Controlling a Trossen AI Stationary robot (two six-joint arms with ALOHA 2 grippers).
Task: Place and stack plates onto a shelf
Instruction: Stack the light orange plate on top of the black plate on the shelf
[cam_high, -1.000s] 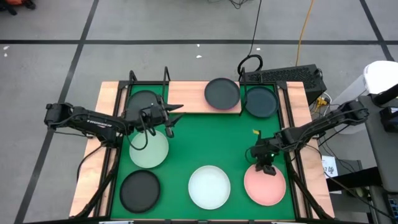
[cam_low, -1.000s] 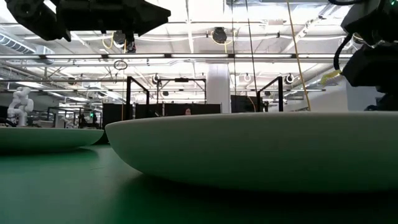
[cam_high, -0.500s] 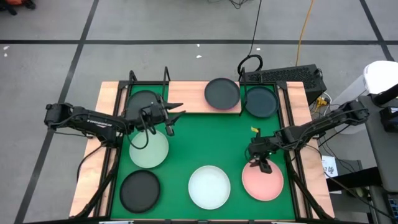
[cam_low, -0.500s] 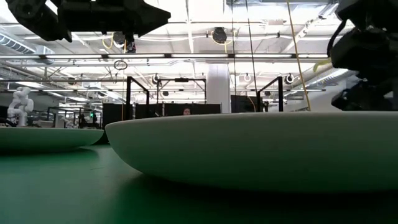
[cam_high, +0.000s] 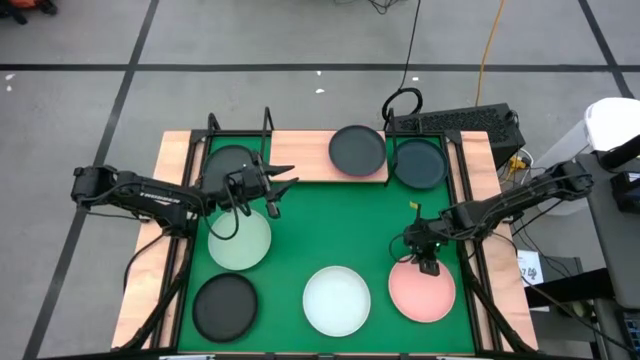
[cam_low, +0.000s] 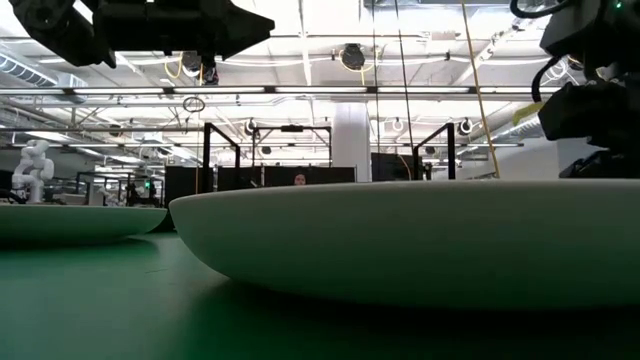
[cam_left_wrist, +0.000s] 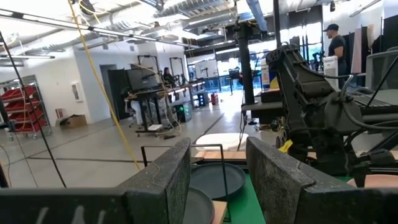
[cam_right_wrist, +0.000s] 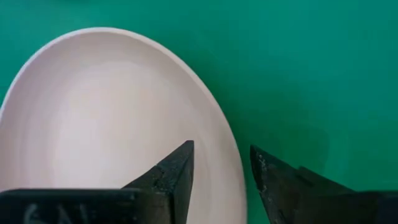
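Observation:
The light pink plate (cam_high: 422, 292) lies flat on the green mat near the table's right near corner. My right gripper (cam_high: 427, 264) is open, pointing down over its far rim (cam_right_wrist: 235, 163), one finger over the plate's inside and one over the mat outside. My left gripper (cam_high: 280, 180) is open and held level in the air beyond the pale green plate (cam_high: 240, 240). The wooden shelf (cam_high: 300, 160) at the far edge carries a dark plate (cam_high: 357, 150). A second dark plate (cam_high: 230, 160) sits at its left end. My right gripper straddles the pink plate's far rim (cam_right_wrist: 231, 146) from above, with one finger (cam_right_wrist: 180, 165) over the plate's inside and the other (cam_right_wrist: 267, 171) over the mat outside. Whether either finger touches the plate I cannot tell. The plate lies flat on the mat.
A white plate (cam_high: 336, 300) and a black plate (cam_high: 225, 306) lie on the mat near the near edge. Another dark plate (cam_high: 420, 163) sits right of the shelf. Black metal rods (cam_high: 265, 125) stand up at the shelf's left end. People show in the room beyond.
My right gripper has shifted slightly left and back over the pink plate's far rim, staying low and open. The left arm has kept still.

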